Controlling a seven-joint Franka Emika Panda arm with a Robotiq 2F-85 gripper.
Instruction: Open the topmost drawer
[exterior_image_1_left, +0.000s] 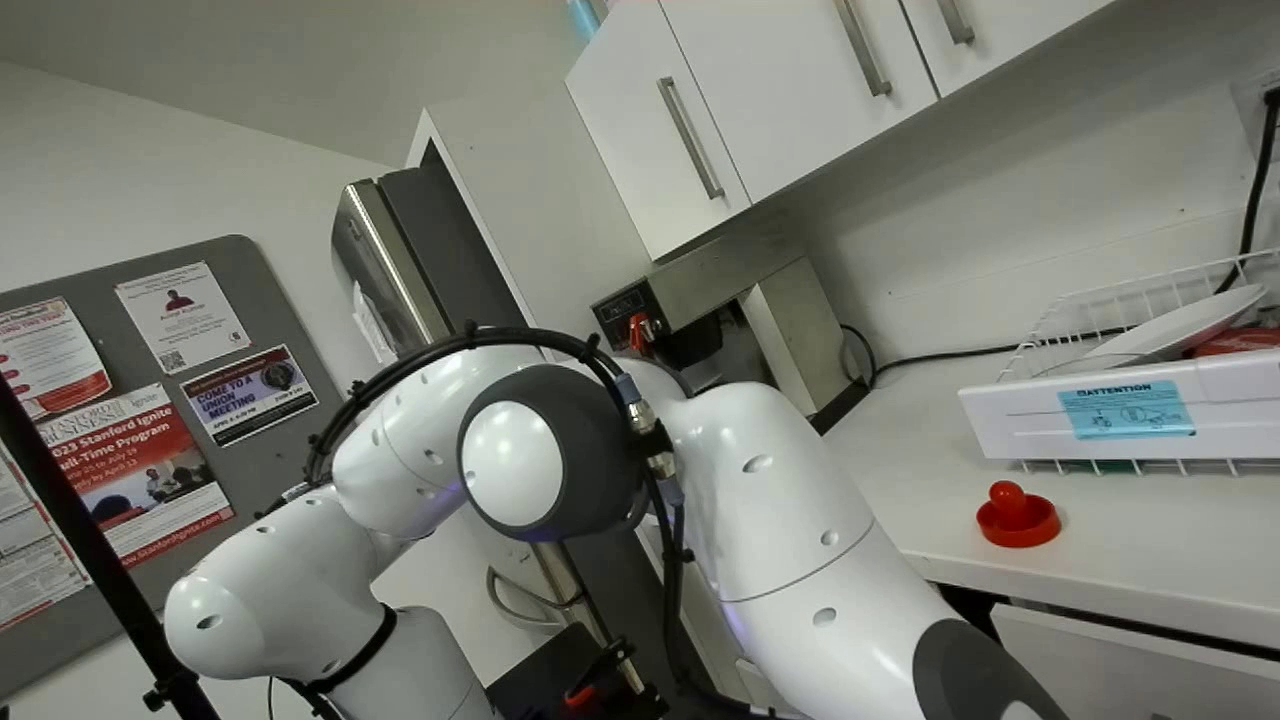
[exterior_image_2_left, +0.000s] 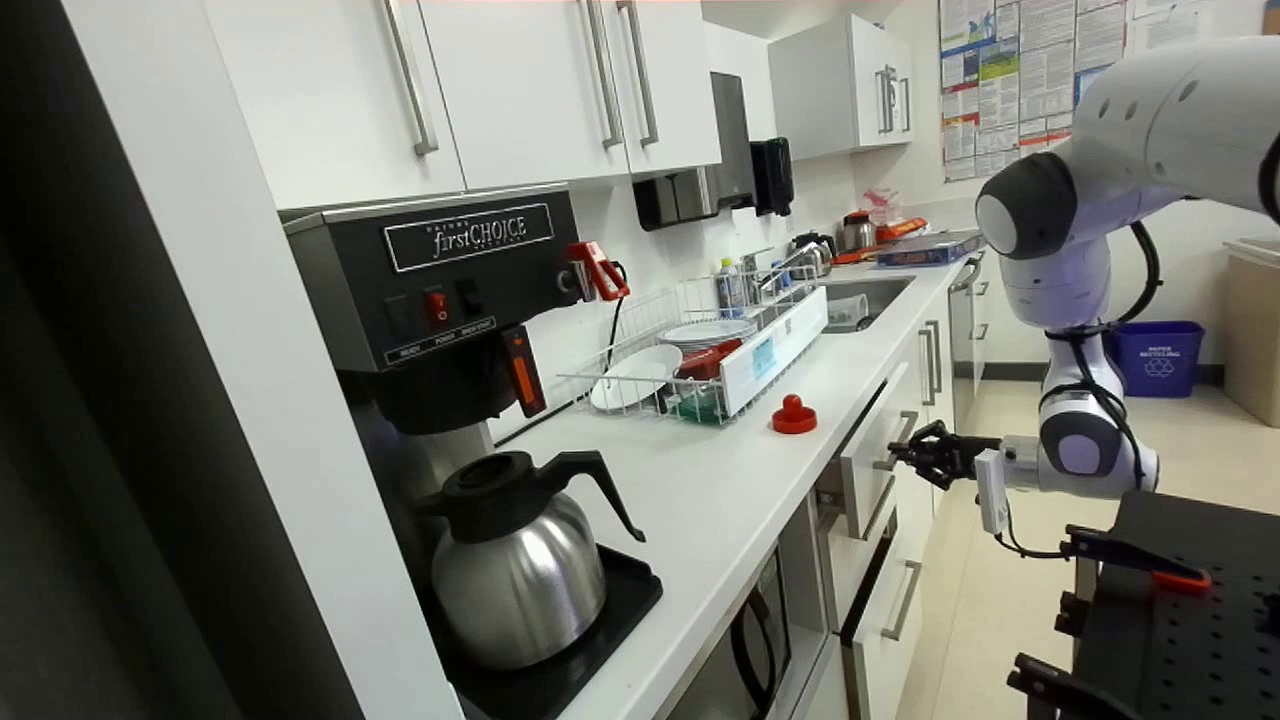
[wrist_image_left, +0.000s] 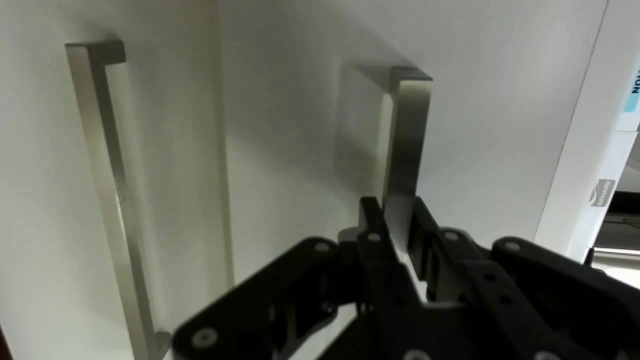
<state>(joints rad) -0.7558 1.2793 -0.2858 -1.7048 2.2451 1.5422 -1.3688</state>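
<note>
The topmost drawer (exterior_image_2_left: 866, 455) is a white front under the counter in an exterior view, and it stands out partway from the cabinet. Part of it also shows below the counter edge in an exterior view (exterior_image_1_left: 1130, 655). Its metal bar handle (wrist_image_left: 411, 125) runs up the wrist view. My gripper (wrist_image_left: 393, 210) has one black finger on each side of the handle's lower visible part, close against it. The fingers hide the rest of the handle. My gripper also shows at the drawer handle in an exterior view (exterior_image_2_left: 903, 453); it is out of the picture in the other.
The handle of the drawer below (wrist_image_left: 102, 150) is left of my gripper in the wrist view. A lower drawer (exterior_image_2_left: 885, 630) stands out slightly. On the counter (exterior_image_2_left: 690, 480) are a red round object (exterior_image_2_left: 794, 415), a dish rack (exterior_image_2_left: 775, 350) and a coffee pot (exterior_image_2_left: 520, 580). A black cart (exterior_image_2_left: 1190, 620) stands nearby.
</note>
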